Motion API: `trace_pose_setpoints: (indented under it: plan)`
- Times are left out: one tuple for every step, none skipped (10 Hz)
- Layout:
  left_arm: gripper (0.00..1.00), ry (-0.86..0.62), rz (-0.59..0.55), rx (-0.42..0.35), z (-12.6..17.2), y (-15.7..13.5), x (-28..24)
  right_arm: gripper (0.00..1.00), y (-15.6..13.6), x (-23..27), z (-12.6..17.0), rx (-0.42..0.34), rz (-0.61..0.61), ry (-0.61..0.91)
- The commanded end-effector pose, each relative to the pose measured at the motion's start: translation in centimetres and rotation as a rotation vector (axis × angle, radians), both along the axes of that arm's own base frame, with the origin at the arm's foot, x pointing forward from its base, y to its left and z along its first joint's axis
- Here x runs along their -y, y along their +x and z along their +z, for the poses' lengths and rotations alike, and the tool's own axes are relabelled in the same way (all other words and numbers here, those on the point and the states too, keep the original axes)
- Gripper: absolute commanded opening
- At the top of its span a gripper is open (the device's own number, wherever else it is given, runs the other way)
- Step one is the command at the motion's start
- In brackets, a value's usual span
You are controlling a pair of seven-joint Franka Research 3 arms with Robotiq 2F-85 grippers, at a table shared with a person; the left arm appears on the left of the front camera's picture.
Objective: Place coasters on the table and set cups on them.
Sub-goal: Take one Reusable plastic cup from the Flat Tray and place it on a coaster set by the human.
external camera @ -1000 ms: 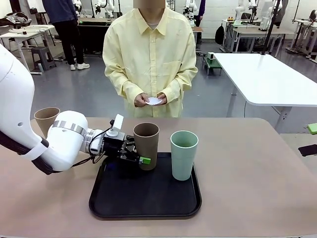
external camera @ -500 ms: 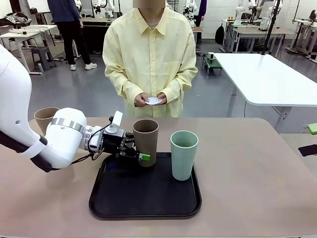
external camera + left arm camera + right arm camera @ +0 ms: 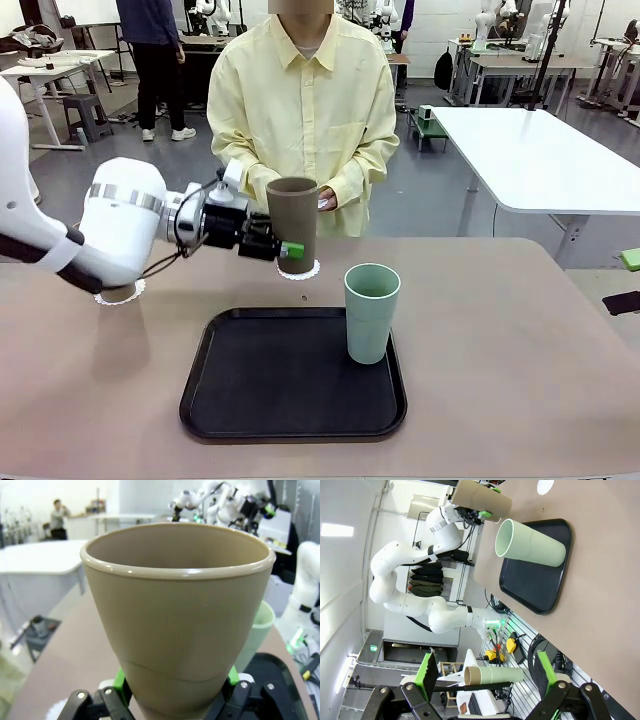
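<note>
My left gripper point(image 3: 286, 246) is shut on a brown cup point(image 3: 292, 222) and holds it upright well above the beige table, in front of a white lacy coaster point(image 3: 299, 270). In the left wrist view the brown cup point(image 3: 175, 615) sits between the green pads point(image 3: 120, 684). A second coaster point(image 3: 121, 293) peeks out from under my left arm. The mint green cup point(image 3: 371, 311) stands on the black tray point(image 3: 290, 395). My right gripper point(image 3: 486, 682) is open and empty, far off to the side of the mint cup point(image 3: 530, 544).
A person in a yellow shirt point(image 3: 305, 110) stands at the far edge, hands point(image 3: 327, 202) together behind the lifted cup. A white table point(image 3: 540, 160) stands at the back right.
My left gripper has lifted the brown cup off the tray, mostly straight up, and a coaster behind it has come into view. The mint cup has stayed put.
</note>
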State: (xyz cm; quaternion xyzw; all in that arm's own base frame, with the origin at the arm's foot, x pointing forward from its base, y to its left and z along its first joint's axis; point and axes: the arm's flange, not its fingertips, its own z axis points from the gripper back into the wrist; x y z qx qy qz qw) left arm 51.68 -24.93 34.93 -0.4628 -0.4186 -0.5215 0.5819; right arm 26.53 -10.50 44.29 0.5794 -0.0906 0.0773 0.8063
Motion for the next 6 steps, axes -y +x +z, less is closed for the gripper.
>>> trace_pose_setpoints:
  plan:
    - [0.72,0.021,-0.013,-0.033,1.8,2.8,0.8,1.00,0.1,0.1,0.0,0.013,0.003,0.018]
    - [0.72,0.029,-0.017,-0.043,2.8,4.1,1.3,1.00,0.1,0.1,0.0,0.013,0.003,0.018]
    - [0.72,0.035,-0.013,-0.047,3.5,5.6,1.9,1.00,0.1,0.1,0.0,0.013,0.003,0.018]
    - [0.72,0.032,-0.010,-0.052,3.9,7.1,2.3,1.00,0.1,0.1,0.0,0.013,0.003,0.018]
    - [0.72,0.038,0.000,-0.057,4.1,8.7,2.5,1.00,0.1,0.1,0.0,0.013,0.003,0.018]
    - [0.72,0.033,0.005,-0.060,4.3,9.8,2.6,1.00,0.1,0.1,0.0,0.013,0.003,0.018]
